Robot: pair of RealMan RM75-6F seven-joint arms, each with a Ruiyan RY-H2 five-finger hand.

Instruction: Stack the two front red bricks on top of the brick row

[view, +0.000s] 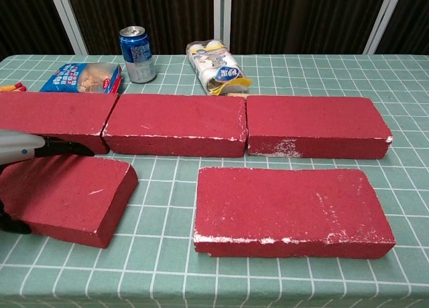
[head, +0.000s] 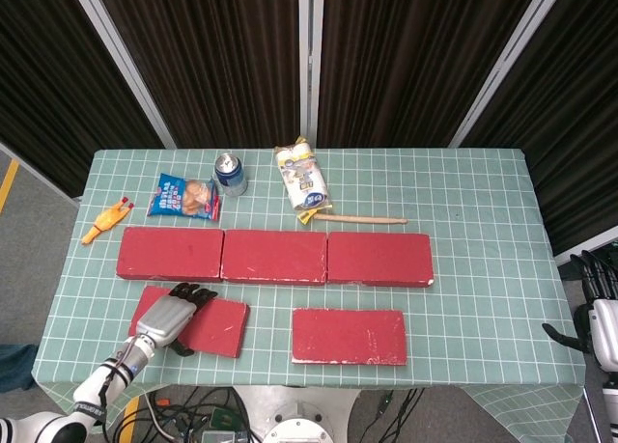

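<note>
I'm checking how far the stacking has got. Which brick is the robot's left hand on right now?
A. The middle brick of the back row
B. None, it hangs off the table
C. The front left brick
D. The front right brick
C: the left hand lies over the front left brick, its dark fingers reaching across the top, while the front right brick lies untouched.

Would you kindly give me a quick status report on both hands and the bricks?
Left hand gripping front left red brick, brick flat on table. Right hand idle off table edge. Front right red brick untouched. Three-brick row top bare.
</note>
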